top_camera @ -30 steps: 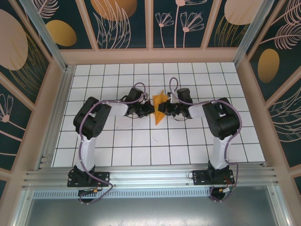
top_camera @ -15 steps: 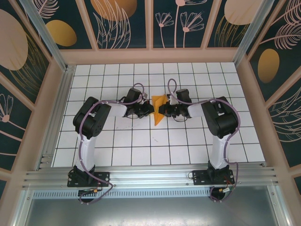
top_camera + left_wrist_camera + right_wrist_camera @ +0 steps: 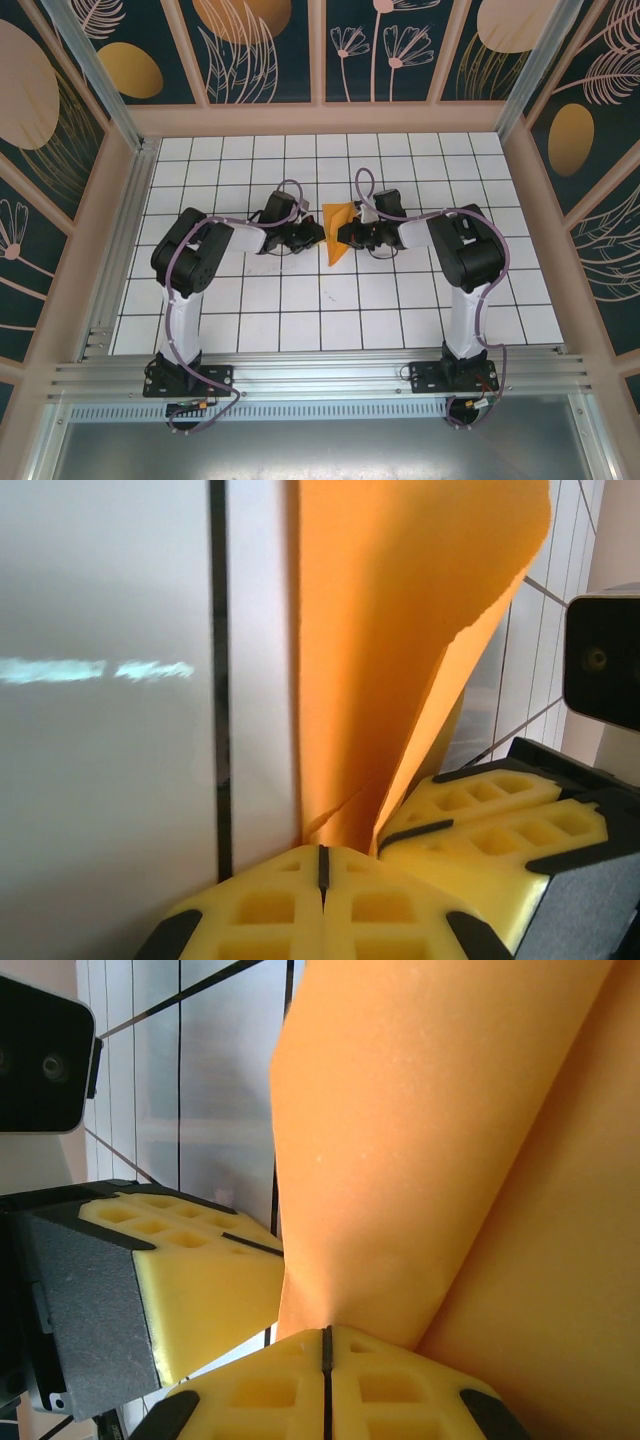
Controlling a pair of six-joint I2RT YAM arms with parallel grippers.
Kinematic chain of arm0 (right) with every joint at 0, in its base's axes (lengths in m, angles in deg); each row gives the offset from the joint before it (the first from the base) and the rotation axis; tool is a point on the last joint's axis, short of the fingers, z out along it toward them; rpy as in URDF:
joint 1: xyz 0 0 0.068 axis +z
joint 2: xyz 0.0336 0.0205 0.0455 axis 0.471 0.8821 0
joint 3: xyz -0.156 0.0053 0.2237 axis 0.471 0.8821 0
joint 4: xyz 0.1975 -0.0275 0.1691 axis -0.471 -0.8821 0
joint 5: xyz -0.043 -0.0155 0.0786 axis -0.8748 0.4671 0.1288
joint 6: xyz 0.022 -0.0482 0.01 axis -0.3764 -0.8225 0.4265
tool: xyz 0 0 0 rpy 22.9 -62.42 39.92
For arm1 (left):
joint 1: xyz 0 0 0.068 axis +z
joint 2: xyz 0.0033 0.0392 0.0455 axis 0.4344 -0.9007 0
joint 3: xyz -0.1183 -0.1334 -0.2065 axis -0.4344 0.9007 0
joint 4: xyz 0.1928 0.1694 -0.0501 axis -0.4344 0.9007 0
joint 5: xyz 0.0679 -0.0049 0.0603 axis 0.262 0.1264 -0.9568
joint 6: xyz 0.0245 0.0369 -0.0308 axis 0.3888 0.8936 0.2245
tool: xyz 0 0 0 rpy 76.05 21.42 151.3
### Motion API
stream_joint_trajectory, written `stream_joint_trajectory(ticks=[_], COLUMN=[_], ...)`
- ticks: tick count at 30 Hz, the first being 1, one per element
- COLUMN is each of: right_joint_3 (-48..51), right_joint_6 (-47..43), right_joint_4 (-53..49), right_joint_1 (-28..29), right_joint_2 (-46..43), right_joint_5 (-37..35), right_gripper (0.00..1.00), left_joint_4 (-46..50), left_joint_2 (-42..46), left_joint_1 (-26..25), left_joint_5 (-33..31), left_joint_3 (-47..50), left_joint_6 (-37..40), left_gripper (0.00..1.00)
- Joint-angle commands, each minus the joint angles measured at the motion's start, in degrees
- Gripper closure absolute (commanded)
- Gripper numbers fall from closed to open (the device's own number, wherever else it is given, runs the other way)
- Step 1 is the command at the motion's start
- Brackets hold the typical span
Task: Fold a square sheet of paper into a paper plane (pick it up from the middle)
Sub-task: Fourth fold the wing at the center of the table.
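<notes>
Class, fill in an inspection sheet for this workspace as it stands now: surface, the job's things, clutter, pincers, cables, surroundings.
Surface: white grid-tiled table, flat.
Job's things: orange sheet of paper, bent and partly folded, mid-table between the two arms.
Clutter: nothing seen.
Pincers: left pincer shut on the paper's lower edge; right pincer shut on the paper too; the two sit close side by side.
Cables: purple cables run along both arms, away from the paper.
Surroundings: dark leaf-patterned wall panels around the table; metal rail at the near edge, carrying both arm bases.
</notes>
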Motion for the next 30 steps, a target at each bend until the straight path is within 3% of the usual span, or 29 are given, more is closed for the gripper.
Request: stream_joint_trajectory(ticks=[1,10,17,25,30], right_joint_3=[-1.27,-1.06,-0.95,-1.36,-1.36], right_joint_6=[-1.99,-2.4,-2.61,-2.84,-2.72], right_joint_4=[-1.47,-1.29,-0.76,-0.85,-0.57], right_joint_1=[0.37,0.37,0.44,0.37,0.44], right_joint_2=[1.34,0.78,0.79,1.05,1.06], right_joint_5=[-0.84,-0.55,-0.05,0.07,0.06], right_gripper=[0.9,0.9,0.9,0.9,0.9], left_joint_4=[-2.87,-7.29,-4.77,6.33,6.75], left_joint_2=[2.64,2.08,-0.02,-4.33,-6.21], left_joint_1=[0.87,1.04,1.05,1.04,1.04], left_joint_5=[-0.55,1.78,2.6,-0.11,1.32], left_joint_3=[1.75,1.02,-2.58,-10.2,-12.05], left_joint_6=[-1.15,-0.5,2.01,8.58,9.41], left_gripper=[0.94,0.73,0.71,0.64,0.62])
